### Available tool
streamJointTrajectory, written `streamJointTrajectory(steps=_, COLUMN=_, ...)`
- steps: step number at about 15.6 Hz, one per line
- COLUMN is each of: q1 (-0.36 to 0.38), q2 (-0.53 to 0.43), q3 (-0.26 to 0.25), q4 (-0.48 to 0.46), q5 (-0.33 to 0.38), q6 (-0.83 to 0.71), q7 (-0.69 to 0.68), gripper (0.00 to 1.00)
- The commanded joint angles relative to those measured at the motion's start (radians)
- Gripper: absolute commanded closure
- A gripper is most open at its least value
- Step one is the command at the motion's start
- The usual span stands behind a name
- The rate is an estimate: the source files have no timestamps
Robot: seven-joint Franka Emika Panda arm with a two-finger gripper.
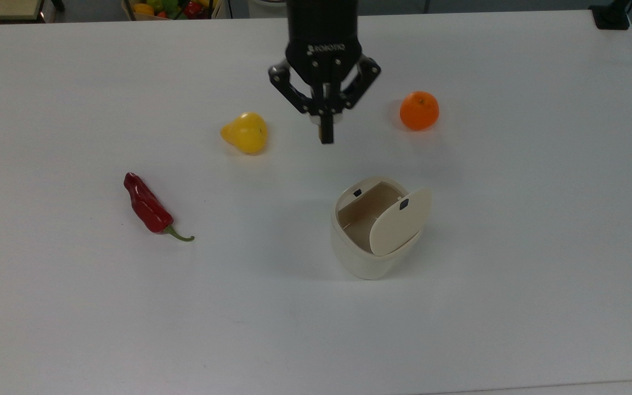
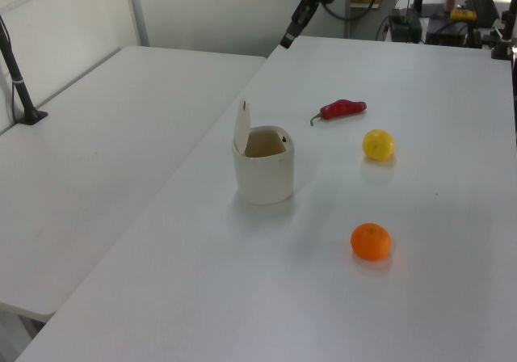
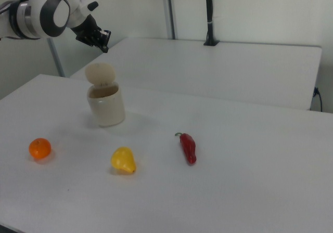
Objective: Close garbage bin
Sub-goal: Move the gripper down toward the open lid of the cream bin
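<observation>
On the white bench, taken from the top view's left, a red chili pepper is laid, then a yellow pear, then the garbage bin with its lid raised, and an orange farthest right. "ROBOTIQ" can be read on the black gripper, held above the bench between pear and orange, well apart from the bin, its fingers pressed together. Coloured fruit in a box is cut off at the top edge.
</observation>
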Motion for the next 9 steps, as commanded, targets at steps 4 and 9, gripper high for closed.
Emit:
streamJointTrajectory(steps=4, q1=0.06, q2=0.09, q3=-0.009, q4=0.006, q5=0.012, q6=0.208, q7=-0.038, gripper=1.0)
streamJointTrajectory(steps=9, q1=0.087, q2=0.108, q3=-0.004, q4=0.003, q5=0.018, q6=0.251, q7=-0.093, gripper=1.0)
